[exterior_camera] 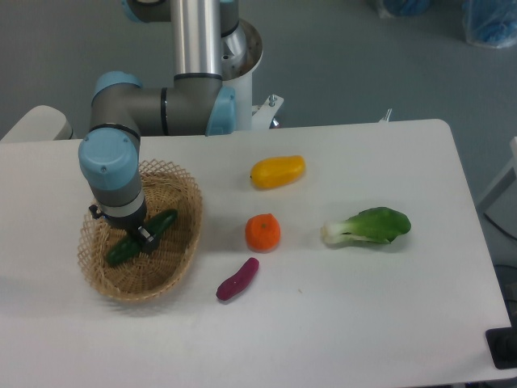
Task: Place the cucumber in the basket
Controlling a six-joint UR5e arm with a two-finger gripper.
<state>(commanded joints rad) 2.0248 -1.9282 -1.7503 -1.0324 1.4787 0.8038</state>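
The dark green cucumber (121,249) lies slanted inside the tan wicker basket (184,242) at the left of the table, low against the basket floor. My gripper (140,236) points straight down over the cucumber's middle, and its fingers are around it. The wrist hides most of the fingers, so I cannot tell whether they still clamp the cucumber. One end of the cucumber reaches toward the basket's right wall, the other toward its left.
Right of the basket sit a purple sweet potato (237,279), an orange round fruit (263,232) and a yellow vegetable (277,171). A bok choy (368,226) lies further right. The arm's base column (198,40) stands behind the basket.
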